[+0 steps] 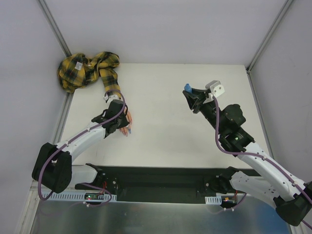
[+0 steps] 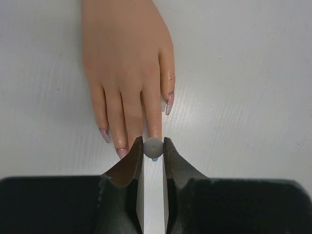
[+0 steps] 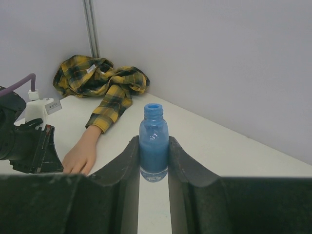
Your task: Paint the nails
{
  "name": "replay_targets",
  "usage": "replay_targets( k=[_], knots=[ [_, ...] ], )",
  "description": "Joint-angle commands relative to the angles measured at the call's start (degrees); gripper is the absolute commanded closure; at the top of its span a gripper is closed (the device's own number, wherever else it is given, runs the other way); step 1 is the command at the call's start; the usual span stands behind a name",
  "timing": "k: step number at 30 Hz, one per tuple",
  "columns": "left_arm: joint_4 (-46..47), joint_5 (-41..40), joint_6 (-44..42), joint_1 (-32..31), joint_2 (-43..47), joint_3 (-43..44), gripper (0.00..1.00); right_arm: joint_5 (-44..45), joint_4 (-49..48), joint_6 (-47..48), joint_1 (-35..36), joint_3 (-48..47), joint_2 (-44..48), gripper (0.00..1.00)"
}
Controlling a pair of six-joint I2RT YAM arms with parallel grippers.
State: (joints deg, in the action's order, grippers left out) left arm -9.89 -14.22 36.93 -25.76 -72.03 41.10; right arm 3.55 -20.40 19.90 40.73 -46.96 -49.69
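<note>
shirt (image 1: 87,68): table's (image 1: 170,136) 10 o'clock corner | hand (image 2: 126,48): 9 o'clock, nails (image 2: 169,103) toward 5 | brush (image 2: 153,146): in left gripper (image 2: 153,152), over a fingertip | bottle (image 1: 187,88): 1 o'clock, in right gripper (image 3: 154,142)

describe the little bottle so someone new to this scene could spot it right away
On the white table, look at its right half, where the right gripper is shut on a small bottle. It is upright, translucent blue with an open, capless neck, unlike the flesh-coloured mannequin hand and plaid shirt on the left.
</note>
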Motion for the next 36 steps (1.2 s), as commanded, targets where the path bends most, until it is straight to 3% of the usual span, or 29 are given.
replay_targets(
  k=[1, 12, 28, 36],
  knots=[
    [-0.7, -0.6, -0.5, 0.6, 2.6, -0.5, 1.0, -1.1, -4.6, -0.9, -0.2, -0.9, 0.5, 1.0],
    [-0.1, 3.8, 0.8, 0.4, 0.0, -0.9, 1.0, -1.3, -4.6, -1.0, -0.3, -0.9, 0.2, 1.0],
    [-0.8, -1.2, 0.3, 0.5, 2.6, -1.6, 1.0, -1.4, -4.6, -0.9, -0.2, -0.9, 0.4, 1.0],
    [1.5, 1.8, 0.0, 0.5, 0.8, 0.2, 1.0, -1.2, -4.5, -0.9, -0.2, -1.0, 0.2, 1.0]
  ],
)
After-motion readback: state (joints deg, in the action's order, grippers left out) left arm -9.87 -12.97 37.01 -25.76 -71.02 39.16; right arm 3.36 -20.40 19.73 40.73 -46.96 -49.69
